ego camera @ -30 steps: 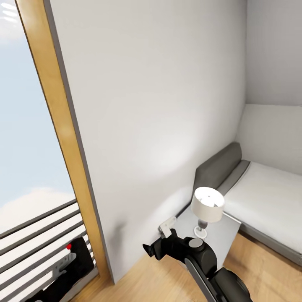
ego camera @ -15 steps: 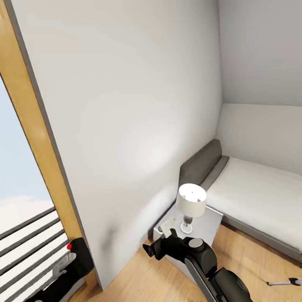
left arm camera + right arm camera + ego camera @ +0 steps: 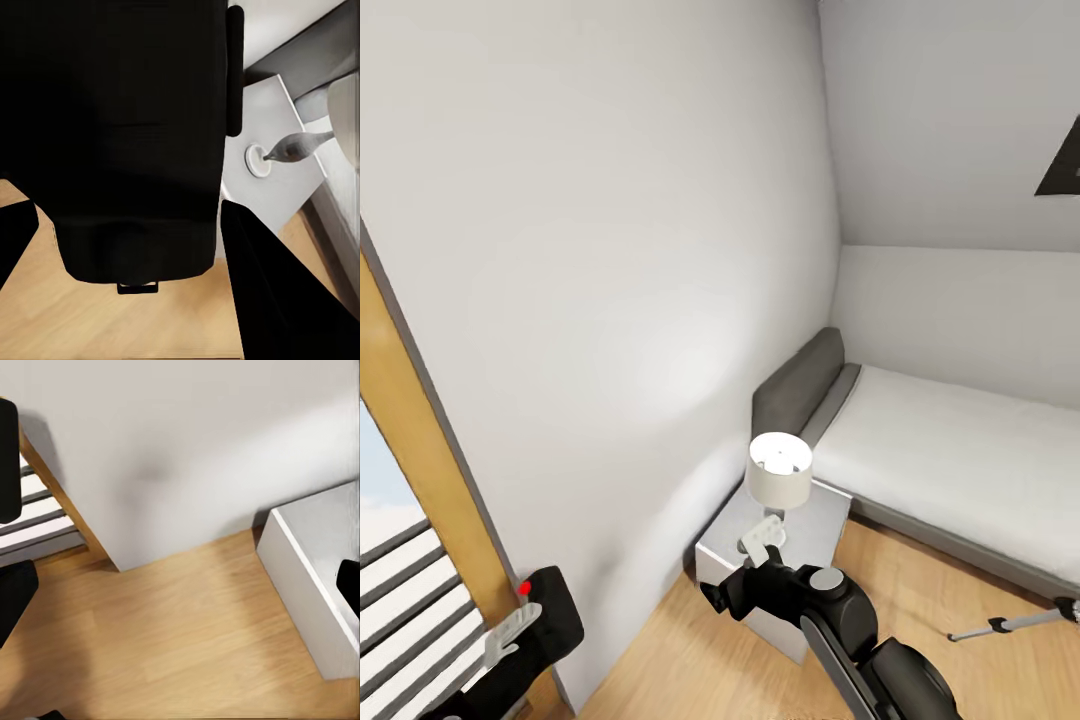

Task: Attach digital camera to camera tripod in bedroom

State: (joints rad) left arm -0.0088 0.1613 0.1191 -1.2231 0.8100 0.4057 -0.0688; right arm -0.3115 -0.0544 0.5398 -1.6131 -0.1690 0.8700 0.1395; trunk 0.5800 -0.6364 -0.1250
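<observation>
The digital camera (image 3: 548, 615), black with a red dot on top, sits low at the left of the head view, and my left gripper (image 3: 525, 628) is shut on it. Its dark body (image 3: 127, 150) takes up most of the left wrist view, between the two black fingers. My right gripper (image 3: 743, 568) hangs open and empty in front of the nightstand, one white-tipped finger (image 3: 761, 539) raised. One silver leg of the camera tripod (image 3: 1010, 624) with a black foot lies low at the right edge; the rest of it is out of view.
A grey nightstand (image 3: 822, 520) with a white table lamp (image 3: 779, 472) stands against the white wall. Beside it is the white bed (image 3: 950, 450) with a grey headboard (image 3: 795, 385). A wooden door frame (image 3: 410, 450) runs along the left. A dark skylight corner (image 3: 1065, 165) shows top right.
The head view has swung right: the door frame slid towards the left edge, the bed and nightstand came further in, and the tripod leg and skylight corner appeared. Both arms hold their poses.
</observation>
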